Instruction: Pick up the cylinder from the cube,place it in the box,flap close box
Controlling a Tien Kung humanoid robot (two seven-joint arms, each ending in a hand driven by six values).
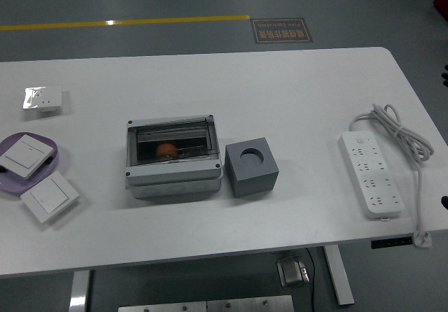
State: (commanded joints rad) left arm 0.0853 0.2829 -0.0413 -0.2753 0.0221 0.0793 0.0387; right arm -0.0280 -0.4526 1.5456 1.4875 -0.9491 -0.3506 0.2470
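A: Hand state?

B: Of the right hand [446, 78] only a dark sliver shows at the right edge of the frame, off the table [294, 95]. Cannot tell whether it is open or closed. It touches nothing.

A: Nearest thing to it?

B: A white plastic power strip [372, 174], long and flat, at the right of the frame. Its smooth white cord [399, 131] loops above it and runs down its right side.

A: The task's things?

B: The cube [251, 166] is at centre, matte grey with sharp edges and a round recess in its top face. Just left of it, almost touching, is the box [174, 157], a grey plastic rectangle with corner screws and a clear window on top. The cylinder [166, 150], orange and rounded, lies inside the box, seen through the window.

A: Far left?

B: A glossy purple tray [56, 152] carries one square white switch [24, 155]. A second switch [49, 196] lies below it. A wall socket [42, 98], in shiny wrap, sits at the upper left.
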